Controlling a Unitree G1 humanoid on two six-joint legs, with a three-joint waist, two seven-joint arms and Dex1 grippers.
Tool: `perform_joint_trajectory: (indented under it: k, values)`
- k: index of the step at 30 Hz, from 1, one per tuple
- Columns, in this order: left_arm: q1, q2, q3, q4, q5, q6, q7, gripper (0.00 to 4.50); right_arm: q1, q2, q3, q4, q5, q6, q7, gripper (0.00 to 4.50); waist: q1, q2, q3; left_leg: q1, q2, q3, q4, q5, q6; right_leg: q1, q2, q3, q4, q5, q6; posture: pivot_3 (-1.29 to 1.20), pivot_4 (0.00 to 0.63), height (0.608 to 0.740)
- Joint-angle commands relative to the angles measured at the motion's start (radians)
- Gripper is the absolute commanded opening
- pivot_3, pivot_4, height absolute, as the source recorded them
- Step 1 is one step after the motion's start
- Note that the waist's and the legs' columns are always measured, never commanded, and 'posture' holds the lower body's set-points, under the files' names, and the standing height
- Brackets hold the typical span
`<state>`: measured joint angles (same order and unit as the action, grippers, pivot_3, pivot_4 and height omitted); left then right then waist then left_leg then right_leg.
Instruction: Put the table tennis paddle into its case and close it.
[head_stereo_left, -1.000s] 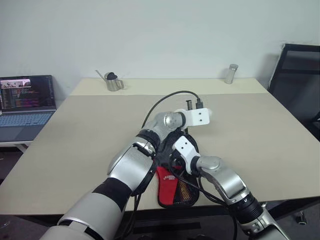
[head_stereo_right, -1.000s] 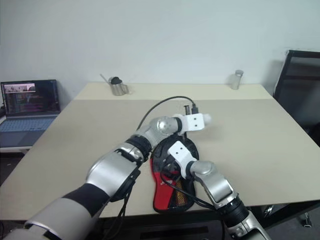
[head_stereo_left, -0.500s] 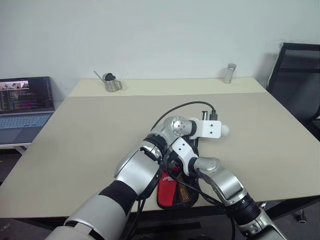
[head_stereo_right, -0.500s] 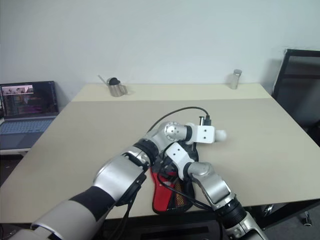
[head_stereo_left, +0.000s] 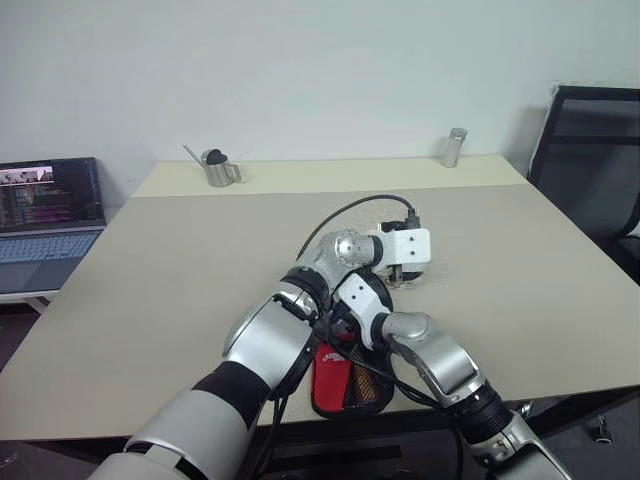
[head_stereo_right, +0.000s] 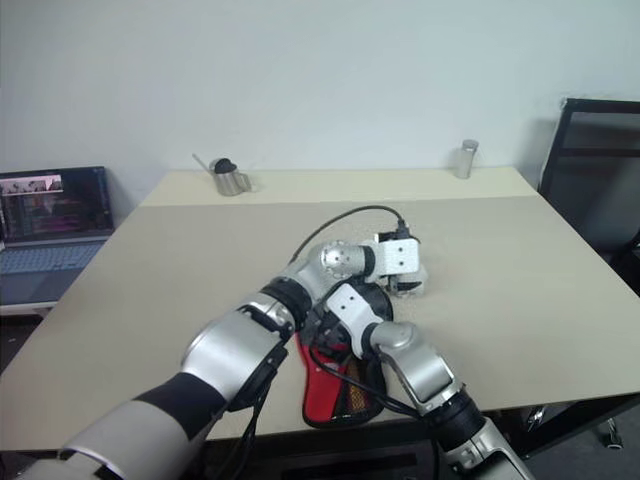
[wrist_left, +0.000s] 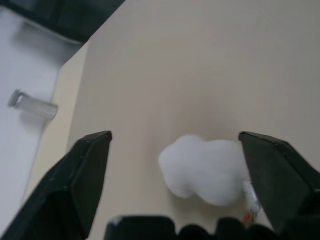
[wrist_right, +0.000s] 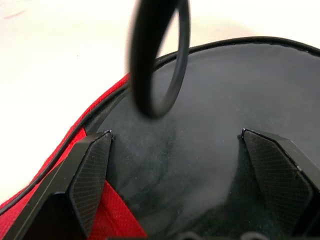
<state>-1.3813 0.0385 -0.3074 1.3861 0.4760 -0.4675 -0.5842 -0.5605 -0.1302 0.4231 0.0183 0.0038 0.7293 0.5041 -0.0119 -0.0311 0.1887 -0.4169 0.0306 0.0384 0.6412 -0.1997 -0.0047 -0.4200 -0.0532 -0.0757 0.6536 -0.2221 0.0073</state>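
Note:
The case (head_stereo_left: 345, 378), black fabric with a red panel and a mesh pocket, lies at the table's front edge. My right gripper (wrist_right: 175, 140) hovers open just above its black top (wrist_right: 210, 150) and red side (wrist_right: 120, 222), gripping nothing. A black cable loop (wrist_right: 157, 55) hangs in front of it. The table tennis paddle is hidden. My left arm reaches past the case, and my left gripper (wrist_left: 175, 136) stands open over the bare table. A small white lump (wrist_left: 205, 170) lies loose between its fingers (wrist_left: 87, 170).
On the beige table (head_stereo_left: 200, 260), a metal jug (head_stereo_left: 215, 168) stands at the back left and a metal cylinder (head_stereo_left: 456, 147) at the back right. A laptop (head_stereo_left: 45, 215) sits on a side desk to the left. A black chair (head_stereo_left: 590, 160) is at the right.
My left gripper has opened and let go of the white lump, which now rests on the table. The right gripper stays open over the case.

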Motion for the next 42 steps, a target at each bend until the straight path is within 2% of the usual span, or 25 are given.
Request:
perform_joint_trajectory:
  k: [1,7,13,17,23,28,30,33,42]
  values:
    - [-0.027,0.053,0.035,-0.035,-0.032,0.01,0.011,4.35,0.037,-0.003,0.032,0.109,-0.017,0.036,0.004,4.5,-0.004,0.0,0.0,0.0,0.0,0.0,0.0,0.0,0.0,0.0,0.0,0.0,0.0,0.0,0.0,0.0,0.15,0.74]
    - [-0.013,0.149,0.11,-0.051,-0.112,0.015,-0.044,4.35,0.038,0.012,0.003,0.085,-0.001,0.051,0.002,4.5,-0.008,0.0,0.0,0.0,0.0,0.0,0.0,0.0,0.0,0.0,0.0,0.0,0.0,0.0,0.0,0.0,0.15,0.74]
    - [0.057,0.23,0.276,-0.091,-0.311,0.07,-0.265,4.35,0.045,0.015,-0.053,-0.066,0.06,0.138,0.011,4.5,-0.009,0.0,0.0,-0.001,0.0,0.0,0.0,0.0,0.0,0.0,0.0,0.0,0.0,0.0,0.0,0.0,0.15,0.74]
    - [0.144,0.266,0.328,-0.153,-0.404,0.104,-0.428,4.35,0.036,0.0,-0.106,-0.237,0.136,0.249,0.031,4.5,-0.009,0.0,0.0,-0.004,0.0,0.0,0.0,0.0,0.0,-0.001,0.0,0.0,-0.001,0.0,0.0,0.0,0.15,0.74]
    - [0.287,0.277,0.321,-0.332,-0.478,0.184,-0.564,4.35,-0.012,-0.076,-0.256,-0.488,0.283,0.467,0.063,4.5,-0.004,0.0,0.001,-0.011,-0.001,-0.004,0.002,0.0,0.0,-0.005,0.0,-0.001,-0.002,0.0,0.0,0.0,0.15,0.74]
    - [0.409,0.283,0.284,-0.492,-0.492,0.256,-0.617,4.35,-0.056,-0.242,-0.377,-0.579,0.362,0.544,0.11,4.5,0.008,0.0,0.001,-0.011,-0.001,-0.004,0.002,0.0,0.0,-0.004,0.0,-0.001,-0.003,0.001,0.0,0.0,0.15,0.74]
    - [0.45,0.291,0.258,-0.542,-0.483,0.272,-0.632,4.35,-0.071,-0.296,-0.421,-0.556,0.373,0.537,0.108,4.5,0.009,0.0,0.001,-0.011,-0.001,-0.004,0.002,0.0,0.0,-0.004,-0.001,-0.001,-0.004,0.001,0.0,0.0,0.15,0.74]
    - [0.483,0.298,0.228,-0.58,-0.479,0.29,-0.641,4.35,-0.092,-0.32,-0.459,-0.471,0.356,0.492,0.075,4.5,0.009,0.0,0.001,-0.011,0.0,-0.004,0.002,0.0,0.0,-0.004,0.0,-0.001,-0.004,0.001,0.0,0.0,0.15,0.74]
    - [0.483,0.297,0.176,-0.521,-0.454,0.259,-0.606,4.35,-0.243,-0.187,-0.461,0.103,0.217,0.143,-0.12,4.5,0.009,0.0,0.001,-0.011,-0.001,-0.003,0.002,0.0,0.0,-0.004,0.0,0.0,-0.004,0.001,0.0,0.0,0.15,0.74]
